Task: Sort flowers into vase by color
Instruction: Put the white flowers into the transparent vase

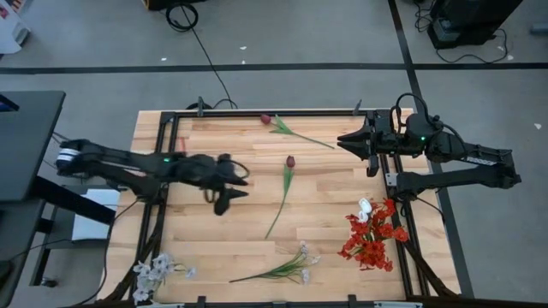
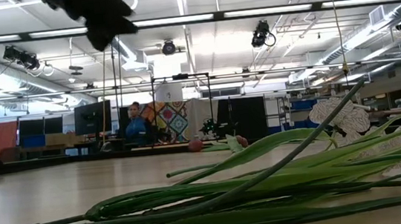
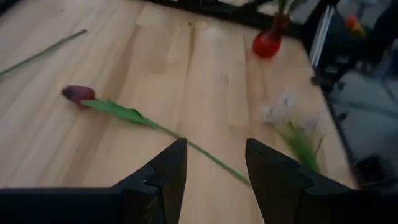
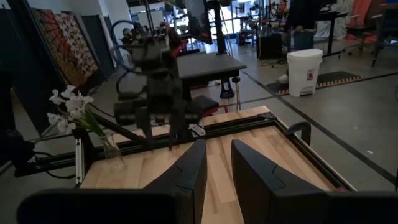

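Observation:
My left gripper [image 1: 242,181] hovers open above the table's middle left, empty; it also shows at the top of the low view [image 2: 101,22]. Just ahead of its fingers lies a maroon tulip [image 3: 78,93] on its stem [image 1: 282,201]. A second maroon tulip [image 1: 266,119] lies near the far edge. A white blossom spray [image 1: 295,267] lies near the near edge. Red blooms with one white tulip [image 1: 366,208] stand in a red vase [image 3: 267,43] at the near right. White blossoms stand in a vase [image 1: 152,272] at the near left. My right gripper [image 1: 345,139] waits open at the far right.
A black metal frame [image 1: 163,171] runs around the wooden table top. The white spray's green stems [image 2: 210,200] fill the foreground of the low view. A person [image 2: 136,122] sits in the room far behind the table. Bare wood lies between the flowers at the table's middle.

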You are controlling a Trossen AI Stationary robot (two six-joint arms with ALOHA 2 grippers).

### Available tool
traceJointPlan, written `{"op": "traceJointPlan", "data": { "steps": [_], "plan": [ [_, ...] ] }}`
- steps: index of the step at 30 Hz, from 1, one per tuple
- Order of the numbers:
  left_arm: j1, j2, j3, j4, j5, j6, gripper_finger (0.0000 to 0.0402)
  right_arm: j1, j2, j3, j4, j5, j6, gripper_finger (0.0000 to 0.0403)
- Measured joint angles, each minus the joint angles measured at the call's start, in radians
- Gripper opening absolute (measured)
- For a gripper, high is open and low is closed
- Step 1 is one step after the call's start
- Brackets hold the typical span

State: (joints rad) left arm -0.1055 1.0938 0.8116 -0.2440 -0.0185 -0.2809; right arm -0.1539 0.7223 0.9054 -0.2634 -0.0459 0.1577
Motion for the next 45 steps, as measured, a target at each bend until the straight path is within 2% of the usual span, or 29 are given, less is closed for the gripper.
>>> {"op": "traceJointPlan", "data": {
  "steps": [6,12,20,27,33,40,45],
  "plan": [
    [-0.043,0.222,0.0,0.139,0.066,0.106,0.0169,0.0,0.0,0.0,0.0,0.0,0.0,0.0083],
    [-0.066,0.369,0.0,0.3,0.067,0.003,0.0169,0.0,0.0,0.0,0.0,0.0,0.0,0.0083],
    [-0.122,0.419,0.0,0.333,0.066,-0.122,0.0169,0.0,0.0,0.0,0.0,0.0,0.0,0.0083],
    [-0.196,0.421,0.0,0.392,0.06,-0.139,0.0169,0.0,0.0,0.0,0.0,0.0,0.0,0.0083],
    [-0.262,0.475,0.001,0.473,0.046,-0.137,0.0163,0.0,0.0,0.0,0.001,0.0,0.005,0.0083],
    [-0.38,0.608,0.002,0.638,-0.091,-0.15,0.0155,0.0,0.0,0.0,0.001,0.0,0.117,0.0083],
    [-0.457,0.733,0.081,0.641,-0.157,-0.146,0.0155,0.0,0.0,0.0,0.0,0.0,0.121,0.0083]
  ]
}}
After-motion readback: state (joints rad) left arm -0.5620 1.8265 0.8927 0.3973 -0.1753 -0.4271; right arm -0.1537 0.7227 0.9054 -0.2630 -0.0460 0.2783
